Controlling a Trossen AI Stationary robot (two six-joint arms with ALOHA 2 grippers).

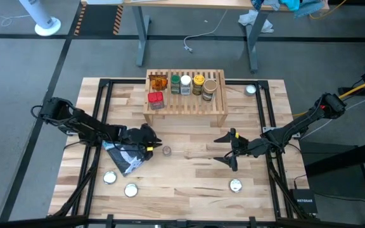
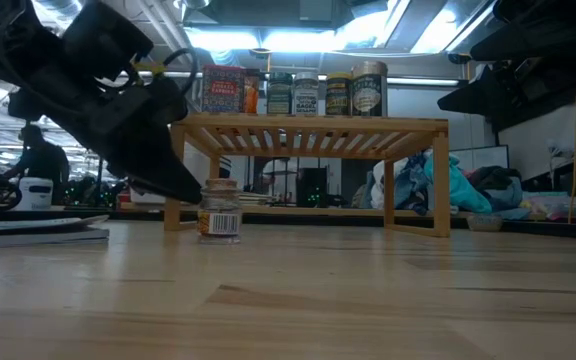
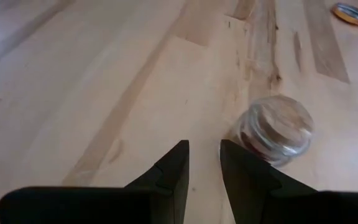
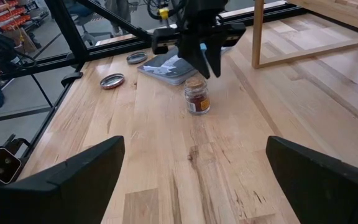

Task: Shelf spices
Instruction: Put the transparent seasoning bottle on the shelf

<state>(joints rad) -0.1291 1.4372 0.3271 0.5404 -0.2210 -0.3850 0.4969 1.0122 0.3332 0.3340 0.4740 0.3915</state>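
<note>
Left gripper (image 4: 207,59), jaws nearly closed and empty, hovers beside the clear jar (image 4: 197,96); it should open wider and centre before gripping. Right gripper (image 1: 232,150) waits, jaws wide, empty.

Lighting's pretty even from overhead; the ceiling light strips (image 2: 408,30) blow out to white glare in the low view. The left claw (image 2: 168,165) there is just a dark silhouette. Left wrist view is soft, with the small clear jar (image 3: 275,127) blurry on a washed-out worktop (image 3: 73,93). Shadows are faint.
</note>
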